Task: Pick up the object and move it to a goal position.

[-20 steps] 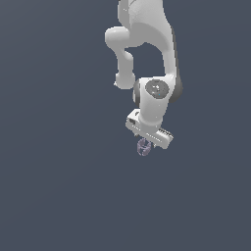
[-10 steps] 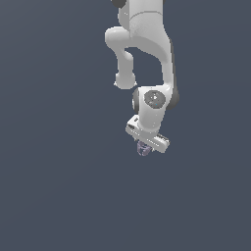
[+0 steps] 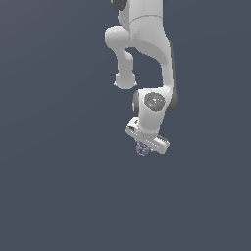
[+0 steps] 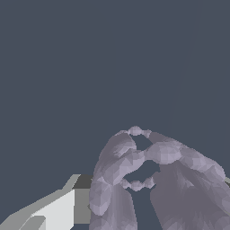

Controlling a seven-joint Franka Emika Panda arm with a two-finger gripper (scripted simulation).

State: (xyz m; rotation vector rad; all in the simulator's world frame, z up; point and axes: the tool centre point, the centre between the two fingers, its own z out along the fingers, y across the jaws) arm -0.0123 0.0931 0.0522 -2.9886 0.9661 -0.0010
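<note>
Scene: plain dark grey ground in both views, no marker of a goal visible.
Arm: white arm reaching down from the upper edge of the exterior view, wrist bent, gripper at the low end.
Object: small pale purple-grey lump sitting directly under the gripper body in the exterior view, touching it, partly hidden by it.
Object up close: in the wrist view, a lobed, knobbly form with holes through it and a thin beaded bridge across the gap; fills the lower part of the frame.
Fingers: one pale finger visible in the wrist view, pressed against the side of the object; the other hidden behind the lump. Seemingly clamped on the object, judged from contact on the visible side and from the object hanging at the tips with nothing seen beneath it.
Key relation: object between the fingertips, not off to either side; no reach or re-aim needed.
Long axis: hard to tell; lump roughly as wide as tall in both views.
Height: cannot tell whether off the ground, no shadow or surface line.
Step, as judged: carry phase, grasp done, transport to goal pending.
Risk, as judged: irregular lobes give small contact patches; possible slip or twist under quick motion.
</note>
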